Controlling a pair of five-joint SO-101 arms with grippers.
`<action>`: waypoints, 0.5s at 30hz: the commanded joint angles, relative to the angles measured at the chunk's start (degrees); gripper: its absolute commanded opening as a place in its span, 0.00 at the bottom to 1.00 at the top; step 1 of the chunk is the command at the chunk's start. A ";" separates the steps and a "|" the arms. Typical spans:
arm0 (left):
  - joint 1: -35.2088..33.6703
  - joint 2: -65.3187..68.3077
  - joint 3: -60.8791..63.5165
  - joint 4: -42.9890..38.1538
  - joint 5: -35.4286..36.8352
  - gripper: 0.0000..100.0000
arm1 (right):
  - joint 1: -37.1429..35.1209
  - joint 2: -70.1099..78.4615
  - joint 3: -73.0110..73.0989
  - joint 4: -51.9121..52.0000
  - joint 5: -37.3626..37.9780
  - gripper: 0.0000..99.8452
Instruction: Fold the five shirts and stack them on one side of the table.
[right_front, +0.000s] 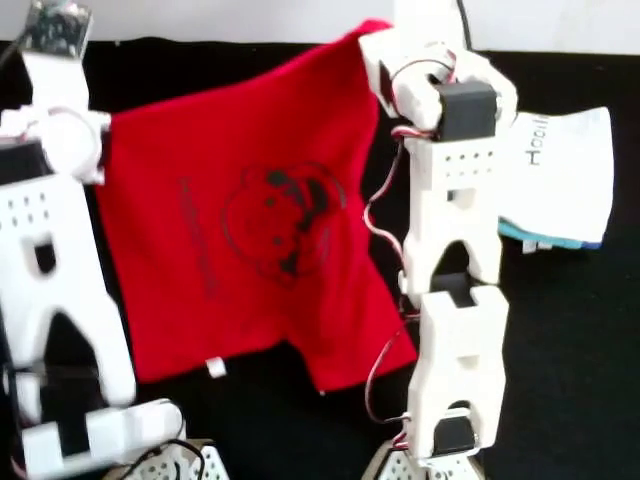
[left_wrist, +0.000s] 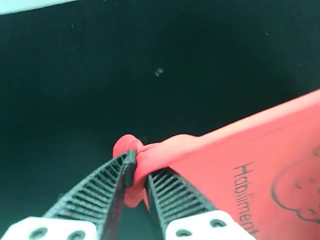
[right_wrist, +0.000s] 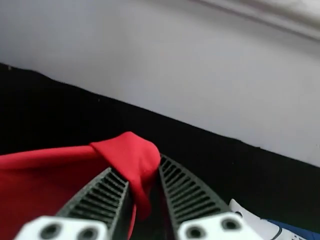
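Pinches red shirt (right_front: 250, 230) corner in left end effector (left_wrist: 141, 166), upper left of high view; pinches another corner in right end effector (right_wrist: 142, 171), upper centre. Folded white shirt (right_front: 560, 180) at right on surface (right_front: 560, 350).

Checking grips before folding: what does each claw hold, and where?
The red fabric shirt with a dark print: left claw and right claw each pinch a bunched corner, at opposite ends.
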 joint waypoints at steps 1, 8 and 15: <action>-1.27 8.57 -19.03 6.77 -3.52 0.01 | -0.13 -0.40 -0.04 -4.44 0.18 0.01; -1.36 24.22 -37.14 15.47 -8.26 0.01 | -0.92 3.12 8.48 -11.21 -0.09 0.01; -4.97 37.41 -44.35 15.38 -8.35 0.01 | -4.44 11.82 13.85 -16.84 -0.18 0.01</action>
